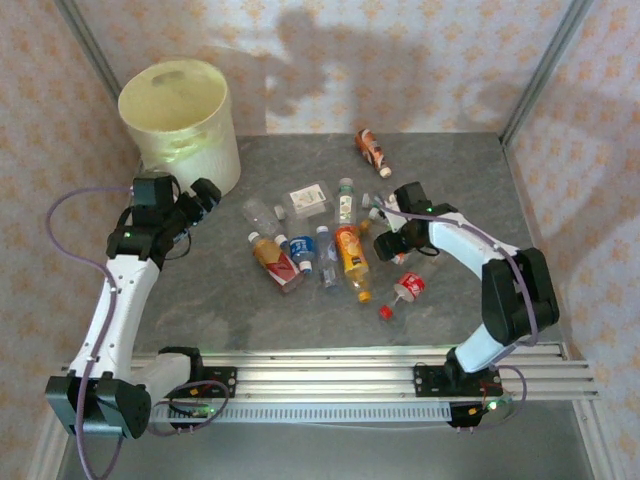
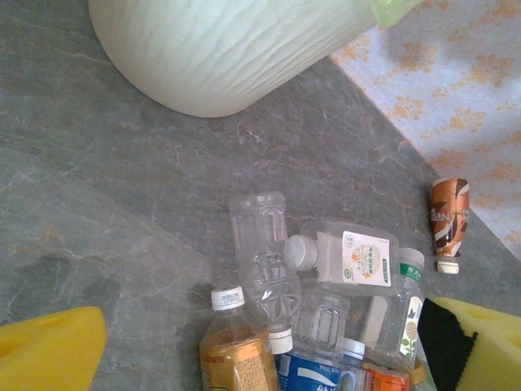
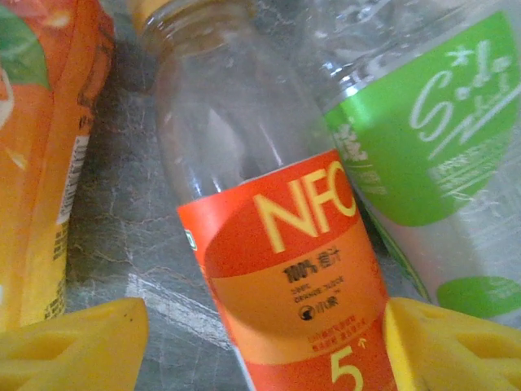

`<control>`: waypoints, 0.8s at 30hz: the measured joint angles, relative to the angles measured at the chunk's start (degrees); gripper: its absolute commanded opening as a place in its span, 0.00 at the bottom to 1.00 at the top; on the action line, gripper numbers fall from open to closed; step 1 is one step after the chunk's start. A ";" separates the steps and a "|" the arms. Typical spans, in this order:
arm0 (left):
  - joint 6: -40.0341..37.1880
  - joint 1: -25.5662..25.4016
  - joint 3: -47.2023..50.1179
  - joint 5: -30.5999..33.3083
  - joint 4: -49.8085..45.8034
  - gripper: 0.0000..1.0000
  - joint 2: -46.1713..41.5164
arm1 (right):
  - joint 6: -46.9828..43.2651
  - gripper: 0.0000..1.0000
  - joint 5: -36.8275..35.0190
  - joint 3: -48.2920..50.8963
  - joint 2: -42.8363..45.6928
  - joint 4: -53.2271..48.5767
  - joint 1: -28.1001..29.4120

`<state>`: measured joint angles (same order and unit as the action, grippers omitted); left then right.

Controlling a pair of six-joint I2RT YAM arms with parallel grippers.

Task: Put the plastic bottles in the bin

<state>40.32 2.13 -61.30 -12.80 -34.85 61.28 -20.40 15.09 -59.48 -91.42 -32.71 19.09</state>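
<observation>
Right wrist: orange-labelled bottle (image 3: 277,244) lies framed by the spread right tool (image 3: 264,346).

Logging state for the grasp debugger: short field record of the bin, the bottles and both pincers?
bin: upright, far left of table
plastic bottles: lying clustered mid-table
brown bottle: apart, near far edge
left pincer: open, empty, beside bin
right pincer: open, astride orange NFC bottle, not yet clamped
</observation>
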 measured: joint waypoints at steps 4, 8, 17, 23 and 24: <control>0.70 0.00 0.50 -0.02 0.48 1.00 0.02 | -1.40 0.73 -2.14 0.00 -2.03 -0.66 1.99; 1.38 0.00 0.50 -0.02 0.83 1.00 0.31 | -1.99 0.73 -4.76 -0.02 -3.96 -0.76 2.84; 1.92 0.00 0.50 -0.07 0.85 1.00 2.73 | -2.08 0.68 -7.85 0.39 -4.59 0.68 3.43; 1.92 0.00 0.50 -0.04 0.83 1.00 2.91 | -2.38 0.66 -8.70 2.36 -4.59 2.45 4.66; 1.92 0.00 0.50 -0.04 0.83 1.00 2.91 | -2.40 0.66 -9.07 2.64 -4.59 2.56 4.72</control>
<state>42.24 2.13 -60.80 -12.84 -34.02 64.18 -22.81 6.02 -56.84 -96.01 -30.15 23.81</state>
